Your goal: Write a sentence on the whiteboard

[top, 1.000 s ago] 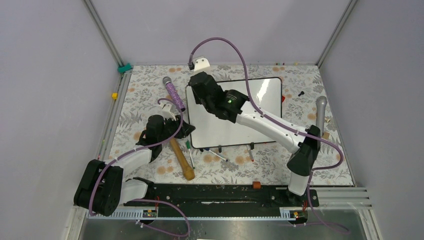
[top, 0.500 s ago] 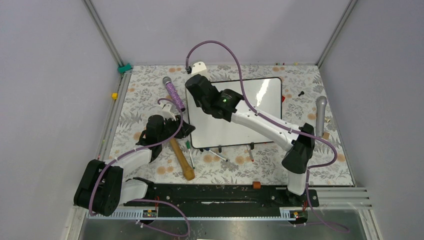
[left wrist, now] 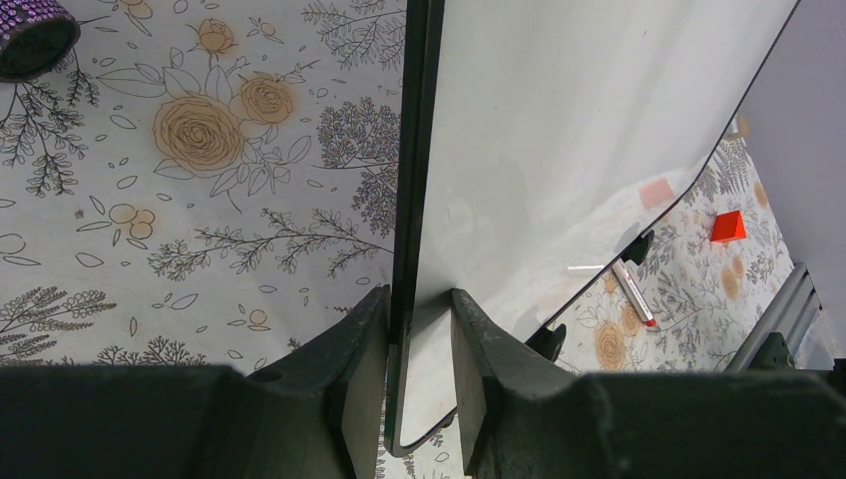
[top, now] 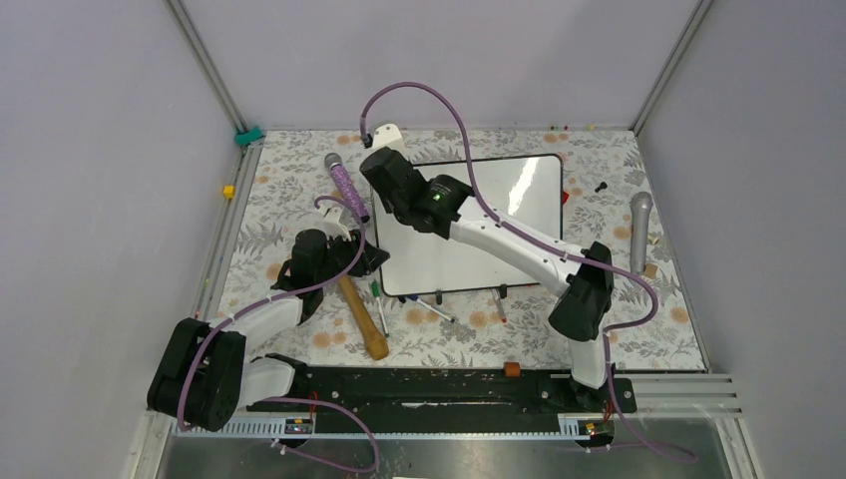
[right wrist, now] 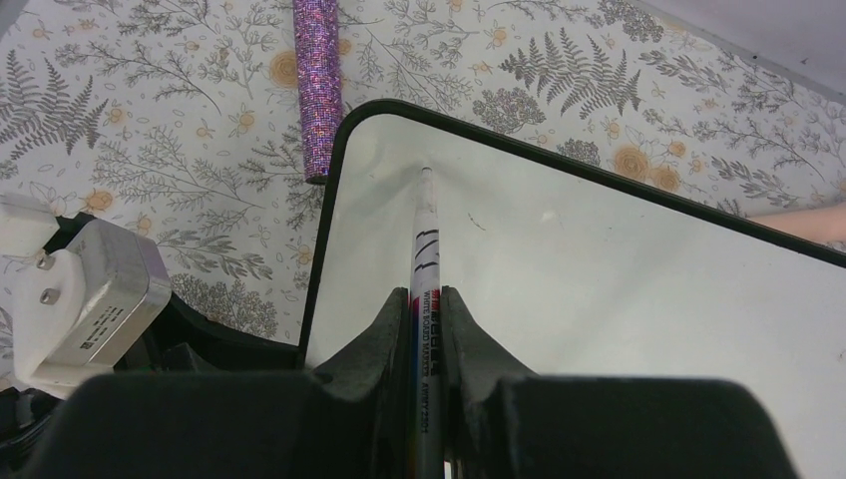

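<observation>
The whiteboard [top: 504, 225] lies on the flowered table, tilted up on its left side. My left gripper [top: 369, 256] grips its left edge near the front corner; in the left wrist view my left gripper [left wrist: 414, 374] is shut on the black frame of the whiteboard [left wrist: 559, 130]. My right gripper [top: 384, 178] is over the board's far left corner. In the right wrist view my right gripper [right wrist: 426, 299] is shut on a white marker [right wrist: 425, 239], its tip near that corner of the whiteboard [right wrist: 599, 269]. No sentence shows; only a tiny dark mark [right wrist: 477, 223].
A purple glitter microphone [top: 345, 187] lies left of the board, a wooden-handled hammer [top: 363, 321] by my left arm. Loose pens [top: 435, 311] lie at the board's front edge. A grey microphone [top: 638, 230] lies right. A red block [left wrist: 728, 226] sits past the board.
My right gripper has come down a little with the marker, over the board's far left corner. My left arm and the board have not moved.
</observation>
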You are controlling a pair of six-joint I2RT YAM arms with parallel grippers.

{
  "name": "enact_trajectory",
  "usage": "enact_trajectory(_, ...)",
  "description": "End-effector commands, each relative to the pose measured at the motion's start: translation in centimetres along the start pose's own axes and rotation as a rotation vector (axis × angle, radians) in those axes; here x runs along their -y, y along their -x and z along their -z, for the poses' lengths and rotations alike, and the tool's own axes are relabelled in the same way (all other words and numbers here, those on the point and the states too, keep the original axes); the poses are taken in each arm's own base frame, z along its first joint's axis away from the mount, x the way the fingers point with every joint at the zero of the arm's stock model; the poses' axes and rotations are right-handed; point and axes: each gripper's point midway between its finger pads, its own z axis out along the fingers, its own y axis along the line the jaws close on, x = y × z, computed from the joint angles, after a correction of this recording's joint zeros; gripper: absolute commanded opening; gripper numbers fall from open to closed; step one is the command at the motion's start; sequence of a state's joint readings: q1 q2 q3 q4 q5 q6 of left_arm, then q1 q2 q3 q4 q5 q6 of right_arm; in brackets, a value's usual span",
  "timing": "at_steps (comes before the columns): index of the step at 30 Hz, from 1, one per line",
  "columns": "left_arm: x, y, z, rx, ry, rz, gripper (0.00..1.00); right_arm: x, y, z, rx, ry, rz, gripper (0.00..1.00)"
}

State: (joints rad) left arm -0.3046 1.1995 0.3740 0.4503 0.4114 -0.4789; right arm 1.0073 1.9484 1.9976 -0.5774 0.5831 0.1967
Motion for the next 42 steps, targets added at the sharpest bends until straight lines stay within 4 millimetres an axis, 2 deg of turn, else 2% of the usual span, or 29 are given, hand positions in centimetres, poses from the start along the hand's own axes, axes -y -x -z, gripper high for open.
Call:
enact_trajectory(1, 1.4, 2.3, -0.4, 0.064, -0.049, -0.036, 0.28, -0.4, 1.4, 0.5, 0.029, 0.01, 0.007, 0.0)
enact_trajectory(15, 1.5, 2.3, -0.3, 0.064, -0.052, -0.039, 0.28, -0.2, 0.5, -0.3, -0.004, -0.027, 0.036, 0.0)
enact_trajectory(29, 1.6, 2.4, -0.3, 0.069, -0.048, -0.047, 0.28, -0.1, -1.3, 0.5, -0.087, -0.003, 0.064, 0.0)
enact_trajectory(37, 1.6, 2.3, -0.3, 0.068, -0.049, -0.051, 0.28, -0.7, -2.7, 0.8, -0.125, 0.045, 0.053, 0.0)
enact_trajectory(42, 1.7, 2.3, -0.3, 0.068, -0.049, -0.054, 0.28, -0.3, -2.3, 1.5, -0.115, 0.044, 0.046, 0.0)
